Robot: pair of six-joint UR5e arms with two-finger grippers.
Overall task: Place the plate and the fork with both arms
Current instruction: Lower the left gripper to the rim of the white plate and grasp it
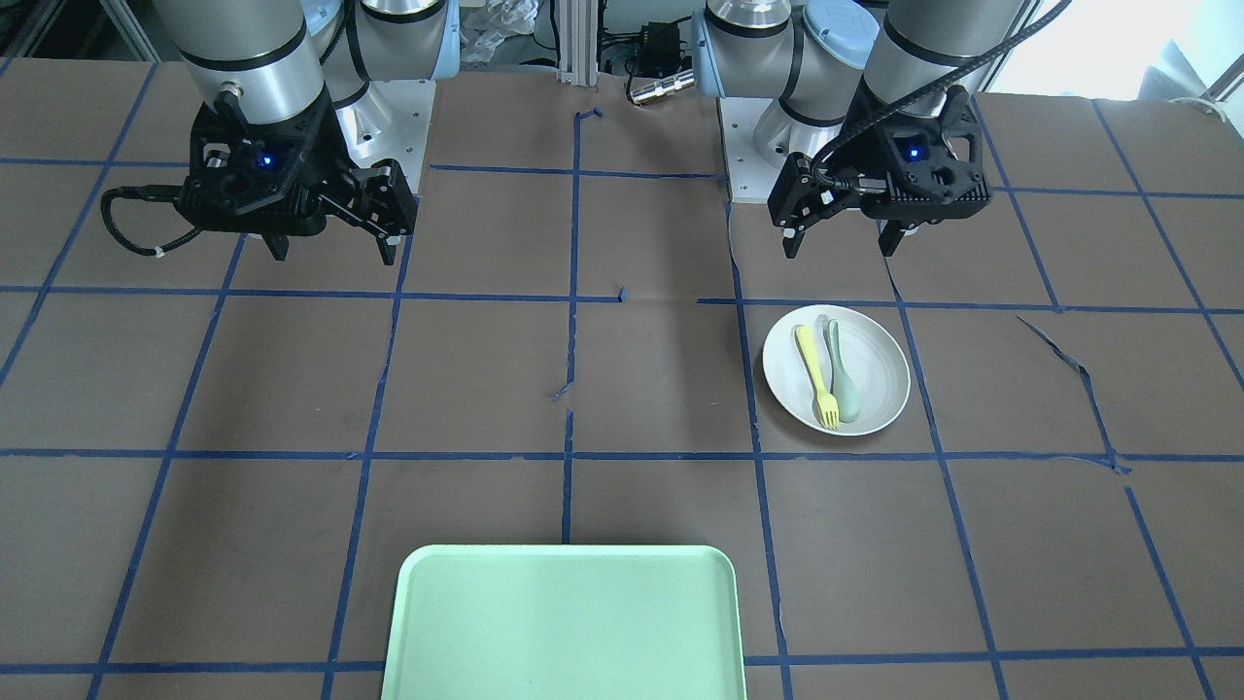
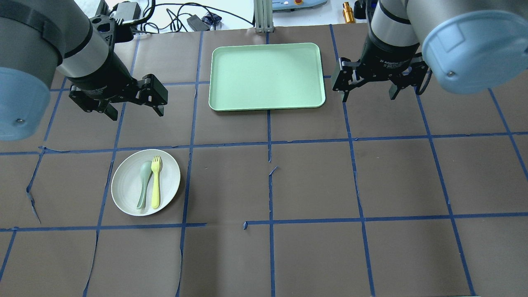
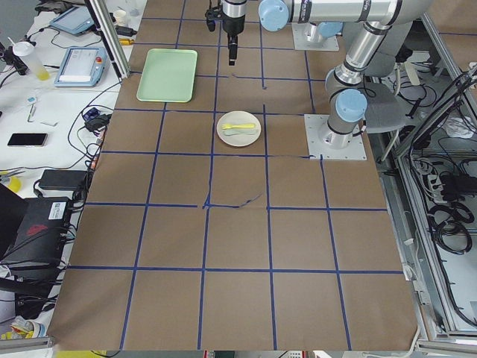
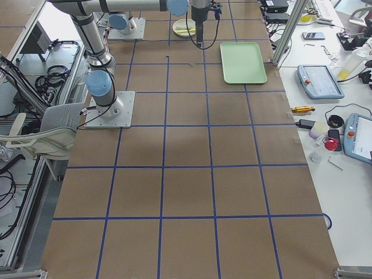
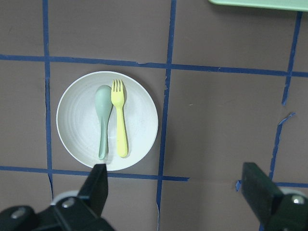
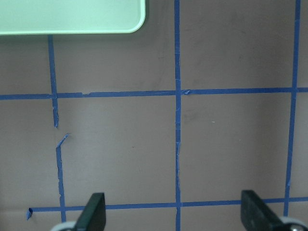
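Presently, the left gripper (image 2: 136, 113) is held with its jaws spread wide and nothing between them, well above the table (image 2: 313, 185). In the left wrist view its two fingers (image 5: 98, 187) are seen at the lower edge, apart from everything below. The right gripper (image 2: 369, 98) is likewise spread wide and empty, hung over bare brown table on the right, just right of the tray's near right corner.

Under the left gripper, on the left half of the table, the plate (image 2: 126, 181) is seen lying flat. It is set inside one square of the blue tape grid (image 2: 268, 142), its rim close to the tape lines on its left, right and near sides. The fork (image 2: 156, 181) is laid on the plate, right of its middle, tines towards the far side and handle end close to the near rim. A spoon (image 2: 143, 185) is laid just left of the fork, nearly parallel, bowl towards the far side; whether the two touch cannot be told.

The tray (image 2: 266, 76) is placed at the far middle of the table, between the two grippers and well apart from the plate. Its raised rim is unbroken and its floor is bare. Open brown surface is left between plate and tray and across the right and near parts of the table.
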